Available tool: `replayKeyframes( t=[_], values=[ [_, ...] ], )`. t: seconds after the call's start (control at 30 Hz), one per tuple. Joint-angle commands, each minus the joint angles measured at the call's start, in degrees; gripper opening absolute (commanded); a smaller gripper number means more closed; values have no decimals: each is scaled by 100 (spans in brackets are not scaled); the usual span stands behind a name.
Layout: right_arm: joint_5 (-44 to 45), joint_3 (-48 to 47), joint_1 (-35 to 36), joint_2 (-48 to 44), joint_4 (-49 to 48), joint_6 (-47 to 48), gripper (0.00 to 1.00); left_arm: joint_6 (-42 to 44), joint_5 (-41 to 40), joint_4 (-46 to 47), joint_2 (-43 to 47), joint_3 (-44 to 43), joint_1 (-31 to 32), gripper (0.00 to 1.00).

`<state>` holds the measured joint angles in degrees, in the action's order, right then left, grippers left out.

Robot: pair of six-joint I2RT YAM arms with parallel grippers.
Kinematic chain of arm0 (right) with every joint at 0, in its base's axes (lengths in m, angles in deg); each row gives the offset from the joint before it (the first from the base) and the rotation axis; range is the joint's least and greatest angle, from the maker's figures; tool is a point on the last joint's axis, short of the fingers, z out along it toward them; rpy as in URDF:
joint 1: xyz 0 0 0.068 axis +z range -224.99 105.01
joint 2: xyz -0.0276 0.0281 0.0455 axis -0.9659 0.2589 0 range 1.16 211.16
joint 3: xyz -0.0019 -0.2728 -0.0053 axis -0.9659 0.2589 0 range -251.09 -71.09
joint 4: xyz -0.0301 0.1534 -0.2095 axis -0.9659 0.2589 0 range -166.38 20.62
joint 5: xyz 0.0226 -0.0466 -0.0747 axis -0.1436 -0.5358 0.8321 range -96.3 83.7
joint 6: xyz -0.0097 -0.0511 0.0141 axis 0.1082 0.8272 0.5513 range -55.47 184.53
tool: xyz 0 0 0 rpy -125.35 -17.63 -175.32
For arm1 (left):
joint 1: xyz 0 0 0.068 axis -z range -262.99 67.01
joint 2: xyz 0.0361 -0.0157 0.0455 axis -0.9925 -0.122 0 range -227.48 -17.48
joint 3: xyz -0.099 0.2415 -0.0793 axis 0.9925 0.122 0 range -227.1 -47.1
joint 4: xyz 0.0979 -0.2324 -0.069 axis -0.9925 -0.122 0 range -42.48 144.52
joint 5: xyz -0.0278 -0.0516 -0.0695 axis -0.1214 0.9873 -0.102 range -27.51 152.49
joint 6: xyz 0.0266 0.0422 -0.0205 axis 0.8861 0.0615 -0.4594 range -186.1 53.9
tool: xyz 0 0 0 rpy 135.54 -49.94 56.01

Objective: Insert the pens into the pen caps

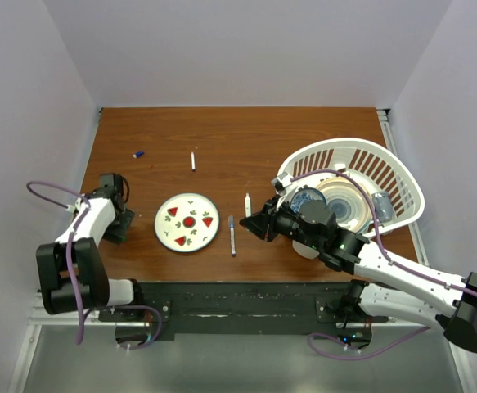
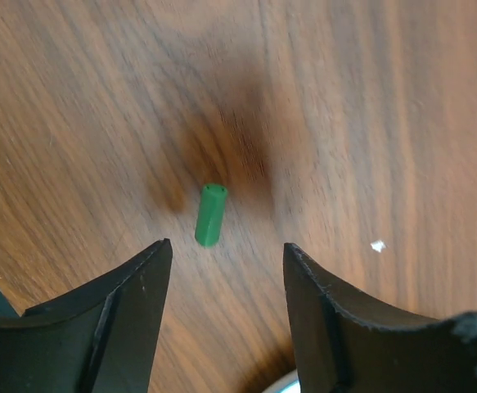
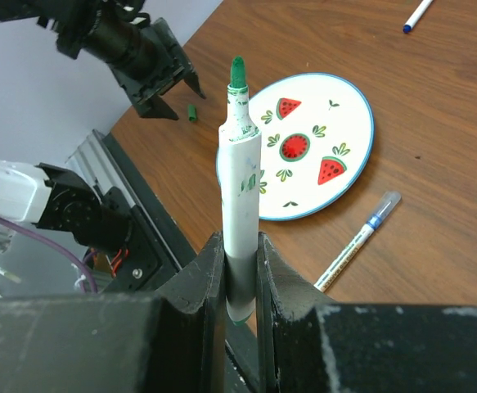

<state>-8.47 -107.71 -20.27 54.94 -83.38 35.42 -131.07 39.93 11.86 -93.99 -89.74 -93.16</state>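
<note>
Two pen caps seen: green cap [image 2: 209, 214] lay left of plate [image 1: 159, 226], between spread, empty jaws of left gripper [image 2: 226, 254]; blue cap [image 1: 138, 153] beyond plate's left. Step judged cap pickup; next needed: squeeze, lift. Three pens: white pen [image 1: 193, 160] beyond plate, grey pen [image 1: 231, 236] just right, green-tipped pen [image 3: 240, 164] clamped upright in right gripper [image 3: 240, 246].

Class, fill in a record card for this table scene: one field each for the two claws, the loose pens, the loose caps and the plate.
left claw: open, poised at green cap, no contact
right claw: shut on green-tipped pen, tip up
loose pens: near pen just right of plate; far pen further back
loose caps: green cap; blue cap far left
plate: flat on table, nothing on it
</note>
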Motion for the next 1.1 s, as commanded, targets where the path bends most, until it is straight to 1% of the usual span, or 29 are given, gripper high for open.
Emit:
replayKeyframes(
  t=[0.0, 0.07, 0.17, 0.3, 0.47, 0.6, 0.77, 0.87, 0.97, 1.0, 1.07],
  values=[
    [-20, -170, -14, -69, -249, 98, 0, -157, -214, -103, -556, -351, -72, 60],
    [7, -205, -14, -78, -179, 124, 0, -174, -195, -181, -768, -464, -90, 57],
    [59, -214, -23, -113, -126, 159, 0, -332, -336, -542, -1181, -702, -90, 52],
    [68, -223, -31, -113, -117, 168, 0, -263, -302, -490, -1471, -712, -143, 49],
    [68, -231, -40, -87, -108, 186, 0, 10, -117, -95, -1420, -518, -257, 47],
    [120, -232, -40, -113, -82, 194, 0, 230, 128, 282, -1174, -273, -441, 46],
    [95, -187, -58, -78, -117, 142, 0, 239, 402, 477, -1164, 114, -643, 40],
    [33, -196, -67, -52, -143, 115, 0, 256, 560, 591, -1269, 334, -766, 34],
    [42, -196, -75, -52, -126, 98, 0, 361, 788, 784, -1340, 527, -872, 24],
    [42, -196, -75, -60, -100, 106, 0, 397, 859, 863, -1358, 563, -881, 16],
    [42, -196, -75, -52, -91, 89, 0, 485, 920, 899, -1314, 563, -881, 7]
  ],
)
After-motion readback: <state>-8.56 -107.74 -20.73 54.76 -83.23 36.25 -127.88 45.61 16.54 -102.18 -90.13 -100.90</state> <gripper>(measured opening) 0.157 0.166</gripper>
